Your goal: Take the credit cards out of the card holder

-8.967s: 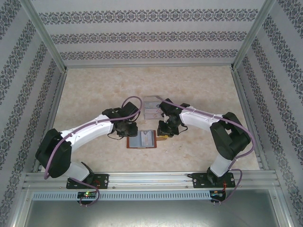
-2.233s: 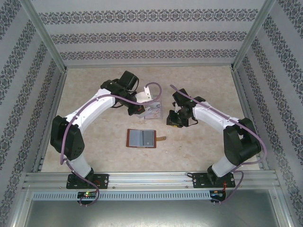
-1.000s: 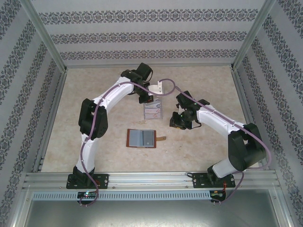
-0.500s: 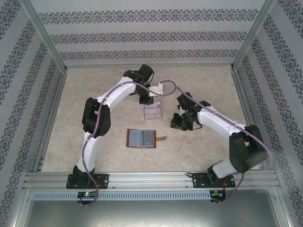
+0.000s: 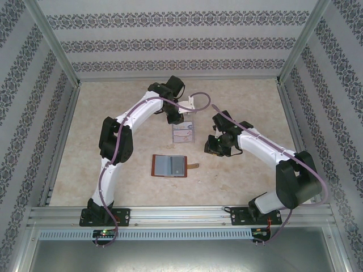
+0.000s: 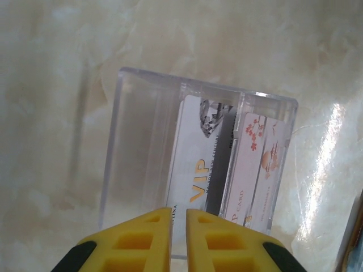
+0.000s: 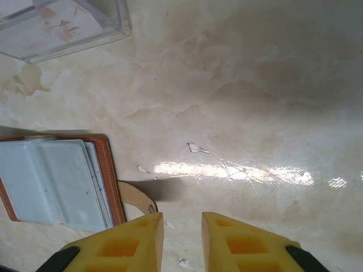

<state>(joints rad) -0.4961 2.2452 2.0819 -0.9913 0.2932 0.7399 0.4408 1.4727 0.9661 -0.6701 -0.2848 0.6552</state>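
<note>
Left gripper above the rack, fingers barely parted, empty. Right gripper spread, empty, nearside of rack. Cards stand in rack; wallet lies open before it. Risk: a low retreat clips cards, tipping rack.

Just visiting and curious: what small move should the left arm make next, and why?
Probably lift the left end effector away from the clear rack toward the card holder: its fingers stand slightly apart, holding nothing, and two credit cards sit in the rack's slots.
</note>
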